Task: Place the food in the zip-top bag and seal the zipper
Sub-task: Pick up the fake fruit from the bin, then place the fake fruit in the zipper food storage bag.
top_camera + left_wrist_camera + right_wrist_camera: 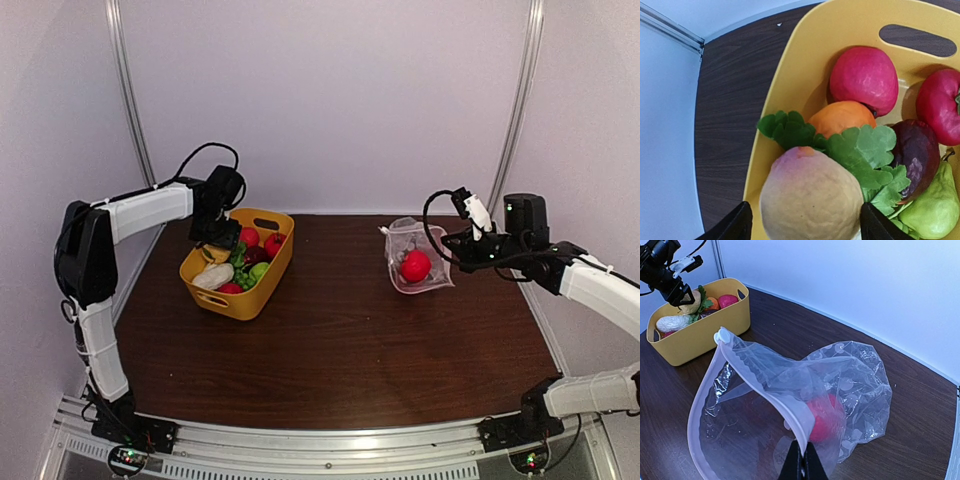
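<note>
**Top view:** L pincer [213,238] hangs over the far-left end of the tub [245,300], down among the food [262,245]. The bag [400,235] lies well apart on the right of the desk [340,340] w/ one red fruit [415,265] inside and the R pincer [455,248] at its right edge. Risk: it's a long carry btw tub & bag, so a weak grip prob means a fruit dropped on the desk, rolling off.

**L wrist:** jaws stand wide, straddling a pale peach [810,200]. There's a thin gap on one side and the other looks about touching, so I'd say not clamped yet. Leaves [860,150] press against the peach and could get nipped and dragged along. The peach is round & smooth; an off-centre squeeze may squirt it out. One finger is just beside the tub wall and might catch.

**R wrist:** R pincer is fully closed, pinching the bag's mouth rim at the zipper [762,387]. The mouth gapes wide toward the tub. Bag is clear, crinkly, shiny, w/ a pinkish strip along the mouth and a white slider [721,335] at the far end. The red fruit sits deep, w/ room left. Risk: the film is floppy, so the mouth could fold shut or the rim slip from the pinch when a fruit lands.
</note>
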Robot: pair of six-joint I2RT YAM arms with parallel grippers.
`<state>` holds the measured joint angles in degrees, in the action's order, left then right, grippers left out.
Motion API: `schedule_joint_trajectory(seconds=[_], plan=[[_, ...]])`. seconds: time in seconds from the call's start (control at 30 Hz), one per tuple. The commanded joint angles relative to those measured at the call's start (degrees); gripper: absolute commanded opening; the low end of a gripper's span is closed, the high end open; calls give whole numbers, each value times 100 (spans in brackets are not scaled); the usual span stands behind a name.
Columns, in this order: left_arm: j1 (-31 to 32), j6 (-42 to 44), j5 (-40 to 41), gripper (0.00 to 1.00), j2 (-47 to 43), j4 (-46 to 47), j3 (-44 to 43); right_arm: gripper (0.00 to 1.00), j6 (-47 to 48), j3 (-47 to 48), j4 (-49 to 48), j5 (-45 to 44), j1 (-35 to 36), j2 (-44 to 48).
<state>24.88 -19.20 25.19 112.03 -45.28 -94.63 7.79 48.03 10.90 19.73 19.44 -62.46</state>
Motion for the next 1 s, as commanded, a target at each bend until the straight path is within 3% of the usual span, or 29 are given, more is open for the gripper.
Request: schedule_joint_trajectory(seconds=[0.0, 0.33, 0.67, 0.77, 0.97], plan=[[-66, 104, -205, 72, 274, -128, -187, 0, 89, -19, 35, 104, -63, 68], [-56, 14, -463, 50, -10, -406, -350, 0, 99, -22, 44, 84, -90, 106], [641, 1, -977, 47, -1427, -324, -423, 0, 171, -5, 73, -98, -98, 18], [1086, -5, -1199, 47, -1654, 71, -348, 0, 165, -12, 88, -70, -107, 14], [1993, -349, -3567, 44, -2103, 2522, 811, 0, 43, 37, 95, -7, -135, -57]])
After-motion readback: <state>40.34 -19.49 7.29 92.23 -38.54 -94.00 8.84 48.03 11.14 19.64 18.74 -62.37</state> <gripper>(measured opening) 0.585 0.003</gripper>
